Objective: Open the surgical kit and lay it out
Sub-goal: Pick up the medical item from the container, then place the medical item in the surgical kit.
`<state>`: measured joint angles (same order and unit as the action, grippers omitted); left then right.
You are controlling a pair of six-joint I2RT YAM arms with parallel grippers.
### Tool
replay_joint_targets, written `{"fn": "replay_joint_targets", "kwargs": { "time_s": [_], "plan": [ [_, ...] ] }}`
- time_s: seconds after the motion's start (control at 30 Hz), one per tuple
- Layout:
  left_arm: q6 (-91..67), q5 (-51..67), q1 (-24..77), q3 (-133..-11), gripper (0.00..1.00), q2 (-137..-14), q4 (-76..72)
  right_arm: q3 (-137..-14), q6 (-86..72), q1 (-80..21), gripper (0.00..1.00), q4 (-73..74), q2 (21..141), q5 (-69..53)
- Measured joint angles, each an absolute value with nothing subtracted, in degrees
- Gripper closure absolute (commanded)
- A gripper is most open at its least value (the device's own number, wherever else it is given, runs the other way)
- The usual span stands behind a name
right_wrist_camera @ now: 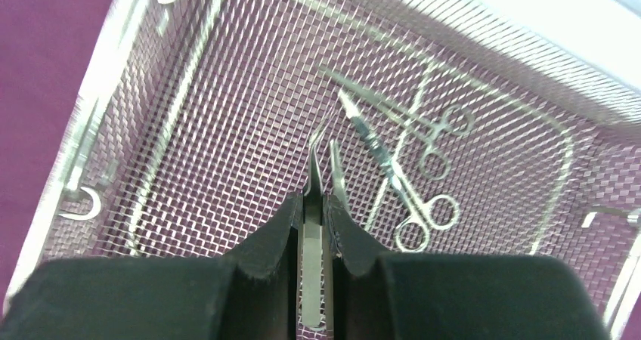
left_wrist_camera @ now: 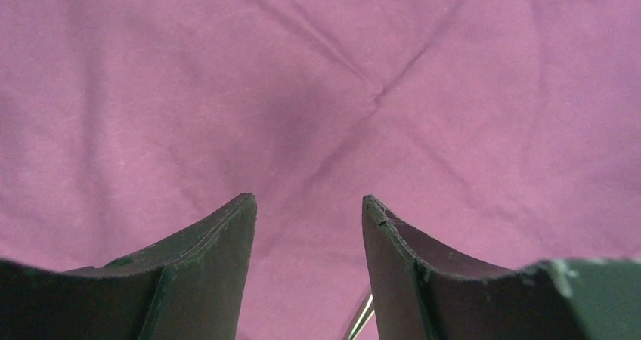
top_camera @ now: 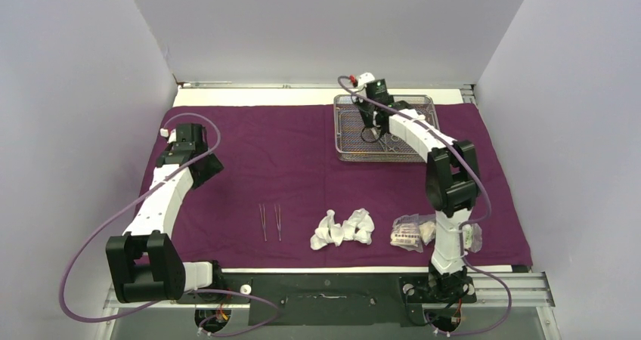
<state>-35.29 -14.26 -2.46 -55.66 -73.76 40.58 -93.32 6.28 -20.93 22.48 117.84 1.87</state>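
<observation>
status: wrap is open, layout maybe two thirds done by my read.

left to right: left gripper [left_wrist_camera: 308, 204] hangs over bare purple cloth [top_camera: 264, 143] at the left side, jaws about half apart, nothing between them. the cloth is spread flat over the table, only faint fold creases showing.

front row on the cloth: two straight tweezers [top_camera: 263, 223] side by side, parallel, apart from each other. right of them the white gauze wads [top_camera: 344, 230], crumpled and bunched together. then the clear packets [top_camera: 408, 233] by the right arm's base, partly hidden by the arm.

the wire-mesh tray [top_camera: 348, 159] sits on the cloth at the back right. right gripper [right_wrist_camera: 312, 200] is above it, jaws pinched tight on a thin curved tweezers [right_wrist_camera: 313, 170], held by the back end with the tips pointing away. can't tell if it is lifted off the mesh.

left in the tray: ring-handled forceps [right_wrist_camera: 382, 155], at least two instruments crossed together. those need to come out and join the row.
</observation>
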Motion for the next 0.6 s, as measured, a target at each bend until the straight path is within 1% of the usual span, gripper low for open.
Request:
{"fn": "replay_joint_targets", "kwargs": {
  "time_s": [0.13, 0.23, 0.33, 0.4, 0.47, 0.6],
  "plan": [
    [-34.72, -10.48, -2.46, -56.58, 0.48, -73.76, 39.09, -94.04, 3.64, -19.79, 0.95, 19.53, 112.79, 0.27],
    [-33.71, -4.97, -2.46, -58.22, 0.46, -73.78, 37.56, -94.32, -0.1, -18.79, 0.95, 17.15, 109.12, -4.54],
    [-33.19, 3.25, -2.33, -60.16, 0.39, -73.78, 34.89, -93.47, -5.65, -17.8, 0.95, 12.97, 105.69, -12.99],
    [-33.15, 9.45, -1.72, -61.17, 0.33, -73.73, 32.01, -90.52, -11.29, -17.74, 0.95, 7.6, 102.8, -19.62],
    [-33.15, 13.8, -0.03, -61.76, 0.3, -73.54, 29.52, -85.23, -18.57, -18.28, 0.95, -0.84, 99.63, -25.98],
    [-33.58, 20.58, 4.99, -62.92, 0.27, -73.01, 25.17, -76.64, -33.34, -22.06, 0.95, -15.68, 96.16, -33.8]
  ]
}}
